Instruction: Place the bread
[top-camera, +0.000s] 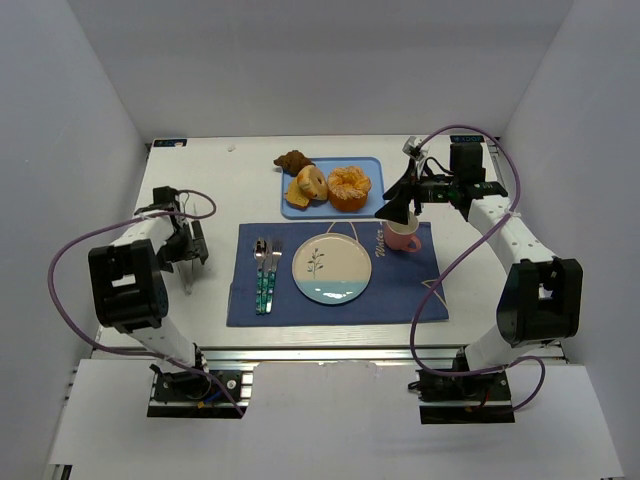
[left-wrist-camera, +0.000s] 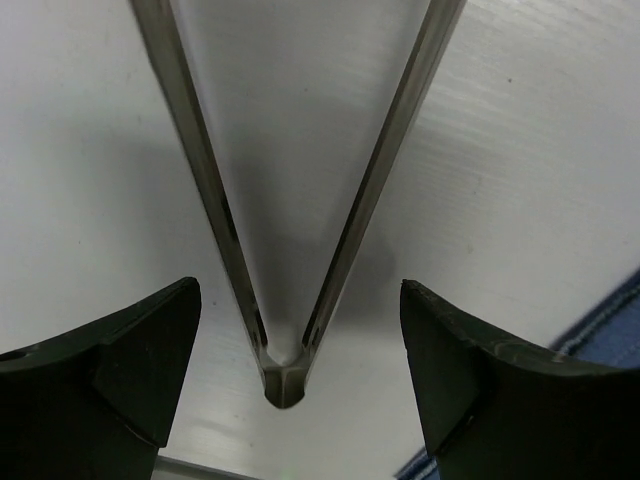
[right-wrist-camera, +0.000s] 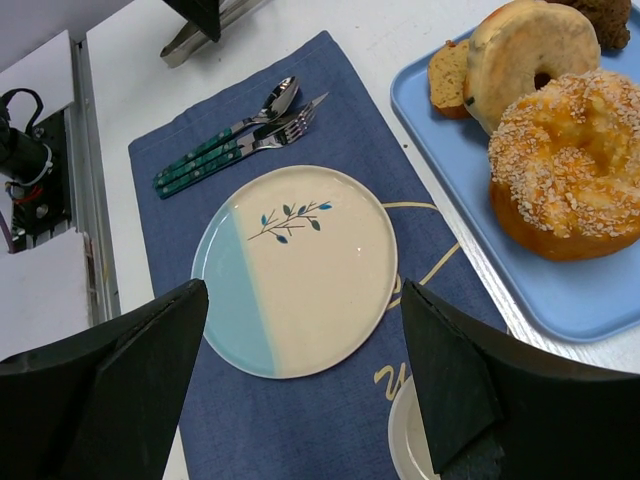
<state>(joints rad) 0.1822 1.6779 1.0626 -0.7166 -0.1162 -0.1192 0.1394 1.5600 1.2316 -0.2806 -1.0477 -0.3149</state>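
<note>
The bread lies on a blue tray (top-camera: 372, 166) at the back: a plain golden ring (top-camera: 311, 183) and a yellow-orange wedge slice (top-camera: 296, 194) leaning beside it. In the right wrist view the ring (right-wrist-camera: 520, 50) and the slice (right-wrist-camera: 449, 78) sit at the top right. My right gripper (top-camera: 398, 206) is open and empty, hovering above the pink mug (top-camera: 404, 239), to the right of the tray; its fingers (right-wrist-camera: 110, 390) frame the plate (right-wrist-camera: 300, 270). My left gripper (top-camera: 189, 248) is open, low over the table at far left, straddling metal tongs (left-wrist-camera: 285, 375) without touching them.
A large sesame-crusted round bread (top-camera: 349, 187) and a dark brown piece (top-camera: 293, 160) share the tray. A blue placemat (top-camera: 400, 290) holds the plate (top-camera: 331, 267), a spoon and fork (top-camera: 265, 272), and the mug. White walls enclose the table on three sides.
</note>
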